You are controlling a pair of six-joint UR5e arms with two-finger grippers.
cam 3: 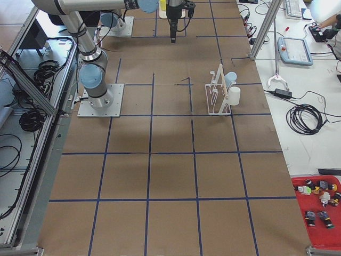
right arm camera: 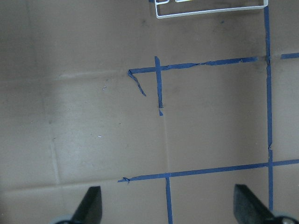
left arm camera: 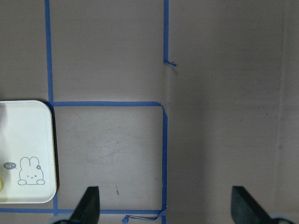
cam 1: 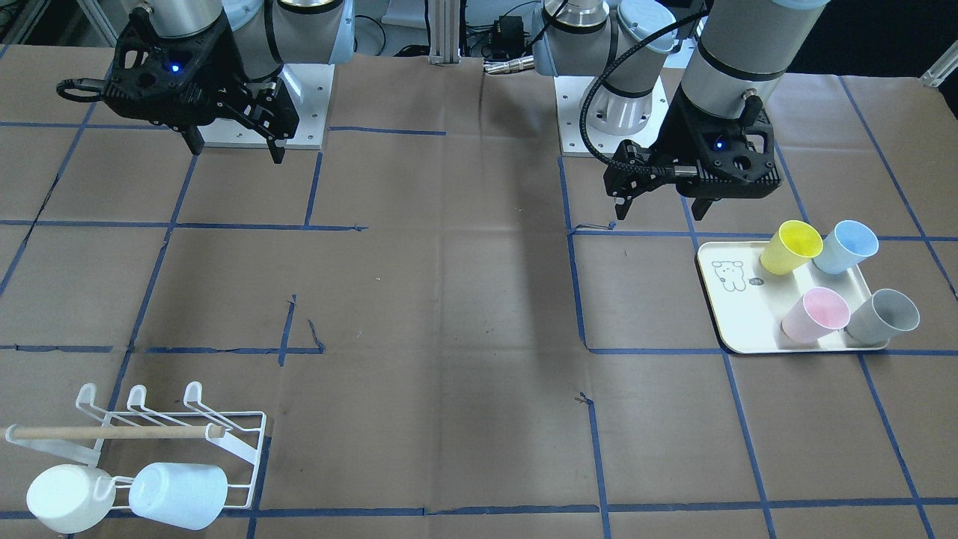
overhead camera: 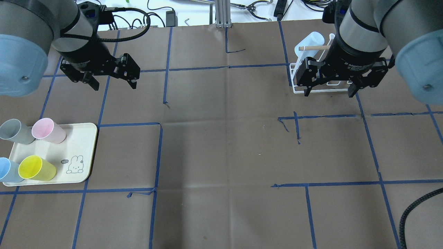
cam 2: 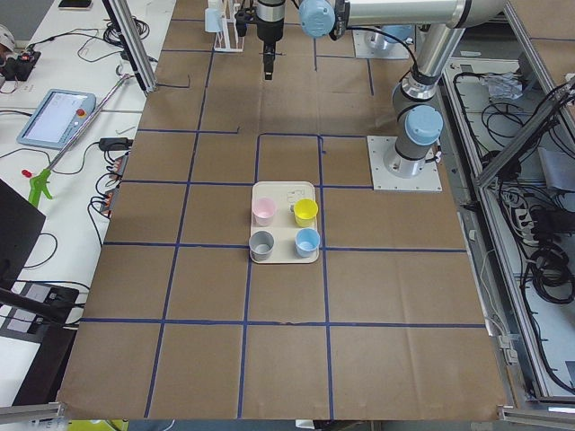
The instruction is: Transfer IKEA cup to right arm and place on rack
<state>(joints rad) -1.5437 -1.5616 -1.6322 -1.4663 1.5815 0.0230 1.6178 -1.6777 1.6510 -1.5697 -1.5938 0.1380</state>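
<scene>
Soft, even light from above leaves the brown tabletop matte and moderately bright, with only faint, wide shadow bands across its middle in the overhead and front-facing views. Beyond the tabletop's far edge the white bench glares. Both wrist views are slightly soft, their jaws blurred dark at the bottom; the side views are sharp.

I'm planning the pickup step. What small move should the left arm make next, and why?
Probably swing the left gripper sideways over the tray and centre it above the pink cup. The left gripper and the right gripper both hang open and empty, and the pink cup sits free on the tray, so a pickup has to come before any handover.
</scene>
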